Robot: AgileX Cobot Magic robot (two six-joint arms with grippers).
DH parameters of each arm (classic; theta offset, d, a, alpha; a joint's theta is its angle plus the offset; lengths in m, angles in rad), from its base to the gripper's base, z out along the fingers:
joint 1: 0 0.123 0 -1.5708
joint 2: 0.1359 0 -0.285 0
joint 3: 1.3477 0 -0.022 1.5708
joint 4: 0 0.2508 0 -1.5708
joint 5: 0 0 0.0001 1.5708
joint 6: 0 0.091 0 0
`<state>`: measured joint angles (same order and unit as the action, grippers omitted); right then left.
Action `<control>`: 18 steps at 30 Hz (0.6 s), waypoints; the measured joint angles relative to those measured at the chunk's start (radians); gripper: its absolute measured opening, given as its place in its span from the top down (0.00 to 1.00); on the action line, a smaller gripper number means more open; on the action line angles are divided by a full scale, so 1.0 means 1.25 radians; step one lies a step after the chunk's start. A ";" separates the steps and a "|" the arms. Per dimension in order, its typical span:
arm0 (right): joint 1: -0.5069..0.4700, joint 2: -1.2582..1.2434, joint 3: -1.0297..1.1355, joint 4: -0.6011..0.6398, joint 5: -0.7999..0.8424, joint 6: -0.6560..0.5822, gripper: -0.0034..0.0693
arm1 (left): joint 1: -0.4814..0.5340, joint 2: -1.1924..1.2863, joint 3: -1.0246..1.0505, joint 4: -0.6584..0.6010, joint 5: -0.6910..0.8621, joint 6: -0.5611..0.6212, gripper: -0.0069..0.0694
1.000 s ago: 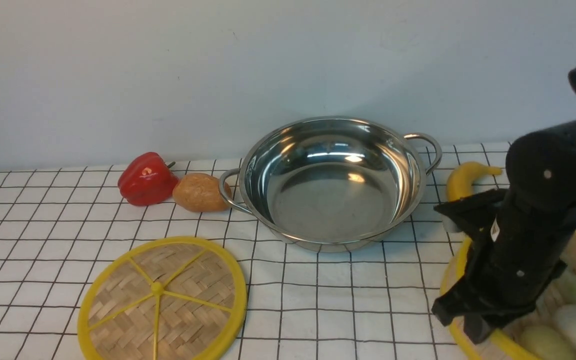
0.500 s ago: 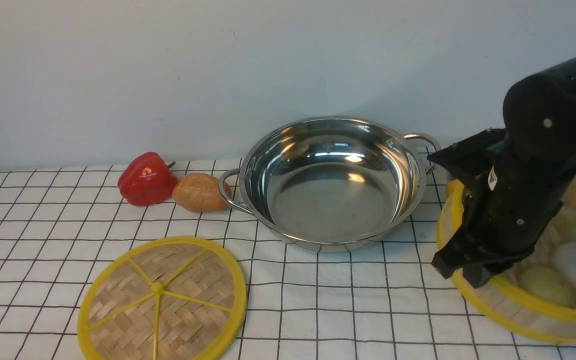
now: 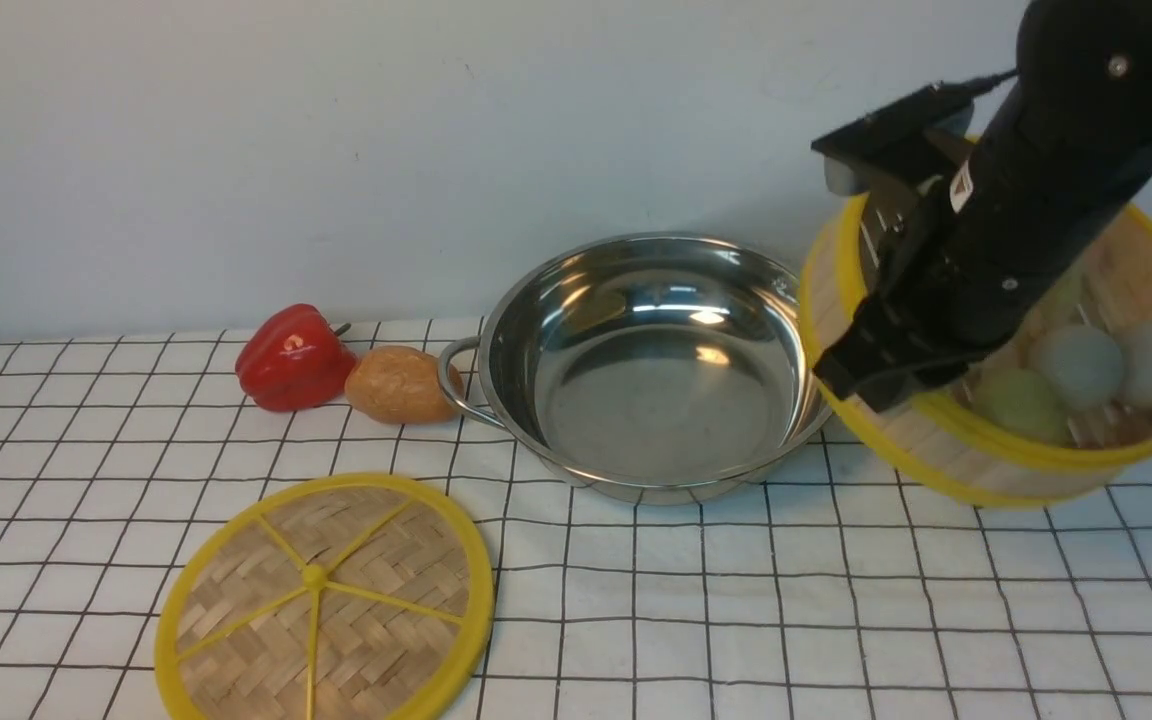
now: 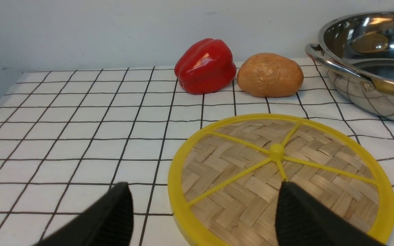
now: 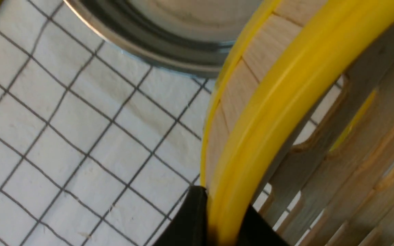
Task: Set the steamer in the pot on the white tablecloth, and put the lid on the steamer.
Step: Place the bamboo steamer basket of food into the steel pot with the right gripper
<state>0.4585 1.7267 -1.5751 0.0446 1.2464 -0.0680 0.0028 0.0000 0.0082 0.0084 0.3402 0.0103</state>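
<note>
Right arm (image 3: 1036, 190) cut off at top, covering part of tilted steamer (image 3: 996, 470), right hand (image 3: 878, 388) clamped on its rim, left hand (image 4: 204, 191) apart.

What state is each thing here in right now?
Yellow-rimmed bamboo steamer basket: in the air, tilted, dumplings inside.
Shiny steel pot: empty, upright.
Flat woven bamboo lid: lying on the white checked cloth, unheld.
Right gripper: shut on the steamer's rim.
Left gripper: open, empty.
</note>
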 joint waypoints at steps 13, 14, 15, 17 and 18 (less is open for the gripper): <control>0.000 0.194 -0.241 0.050 0.007 -0.196 0.87 | 0.000 0.000 0.000 0.000 0.000 0.000 0.23; 0.000 0.201 -0.247 0.050 0.008 -0.213 0.87 | 0.000 0.000 0.000 0.000 0.000 0.000 0.23; 0.000 0.203 -0.248 0.050 0.009 -0.220 0.87 | 0.000 0.000 0.000 0.000 0.000 0.000 0.23; 0.000 0.210 -0.256 0.050 0.011 -0.255 0.87 | 0.000 0.000 0.000 0.000 0.000 0.000 0.23; 0.000 0.211 -0.256 0.050 0.011 -0.265 0.87 | 0.000 0.000 0.000 0.000 0.000 0.000 0.23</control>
<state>0.4585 1.9908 -1.8950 0.1069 1.2597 -0.3986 0.0028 0.0000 0.0082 0.0084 0.3402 0.0103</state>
